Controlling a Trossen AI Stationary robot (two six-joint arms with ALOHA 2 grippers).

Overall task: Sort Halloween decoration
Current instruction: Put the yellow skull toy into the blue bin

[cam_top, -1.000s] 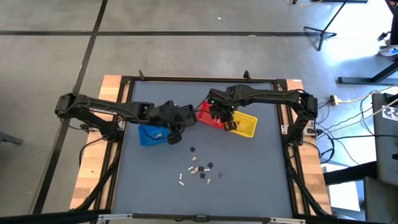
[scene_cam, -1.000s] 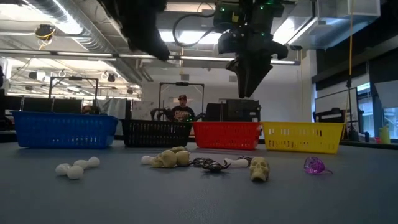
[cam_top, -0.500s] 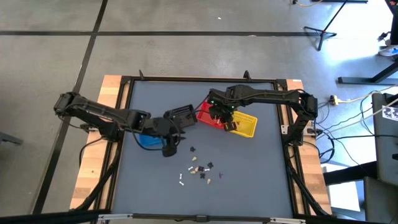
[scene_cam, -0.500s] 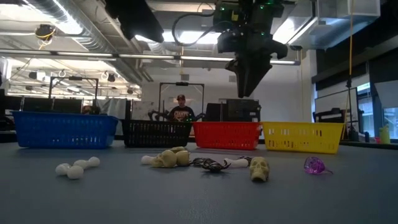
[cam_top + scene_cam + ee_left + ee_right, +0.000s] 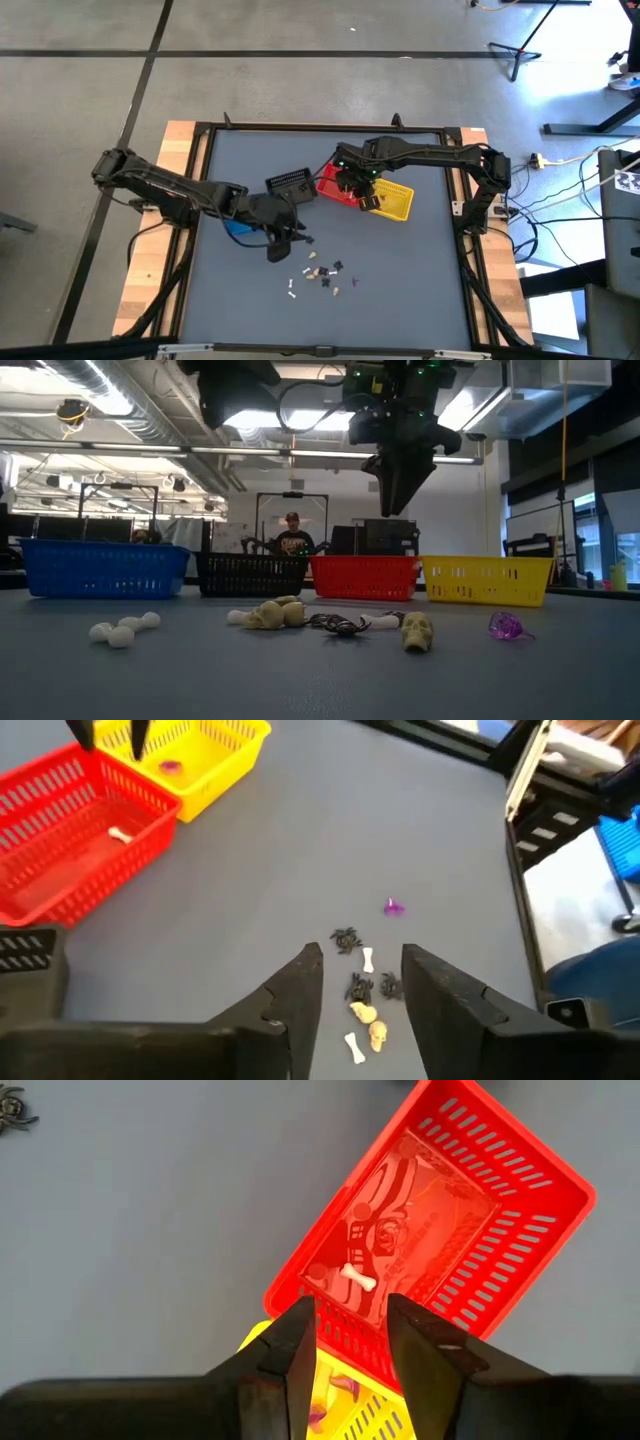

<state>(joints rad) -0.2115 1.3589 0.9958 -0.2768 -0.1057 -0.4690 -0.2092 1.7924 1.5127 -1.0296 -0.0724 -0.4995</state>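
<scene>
Trinkets (image 5: 322,274): loose cluster on the table's near middle, strung lengthwise toward my left gripper in its wrist view.
Bone (image 5: 358,1277): flat in the red basket (image 5: 530,1170), long axis slanted.
My left gripper (image 5: 362,982): fingers apart, empty, above the cluster.
My right gripper (image 5: 347,1342): fingers apart, empty, over the red and yellow basket (image 5: 396,204) edge.

I have swung the left gripper (image 5: 283,243) away from the black basket (image 5: 236,227) toward the scattered Halloween decoration (image 5: 322,273), its fingers (image 5: 300,982) now parted wider above the trinkets on the table.
</scene>
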